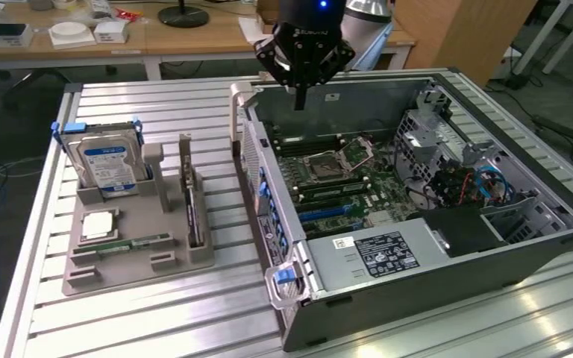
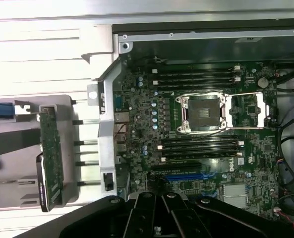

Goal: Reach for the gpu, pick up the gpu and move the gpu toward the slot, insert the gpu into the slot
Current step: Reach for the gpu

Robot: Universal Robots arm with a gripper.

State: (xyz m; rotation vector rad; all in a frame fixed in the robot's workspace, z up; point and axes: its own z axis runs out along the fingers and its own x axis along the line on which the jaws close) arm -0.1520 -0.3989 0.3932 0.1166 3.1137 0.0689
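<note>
While the gpu (image 1: 194, 203) stood on edge in a slot of the grey holder (image 1: 117, 272) on the slatted table (image 1: 167, 321), nothing was touching it. In the wrist view the gpu (image 2: 51, 157) appeared as a slim board seen along its top edge, with a darker part at one end.

The gripper (image 1: 300, 103) hung well apart from the card, off toward the exterior view's right, above the far rim of the open computer case (image 1: 446, 261). Its fingers (image 1: 300, 89) were pressed together into one narrow dark blade, with nothing pinched between them. The case's side wall and a stretch of bare table lay between the card and the fingers.

In the wrist view the gripper (image 2: 157, 218) looked down on the motherboard (image 2: 137, 129), where the processor socket (image 2: 202, 113) sat between rows of memory slots.

A hard drive (image 1: 107, 165) with a blue-and-white label stood upright in the same holder, beside the card toward the exterior view's left. A small green memory stick (image 1: 132, 243) stood on its long edge in the holder nearer the camera.
</note>
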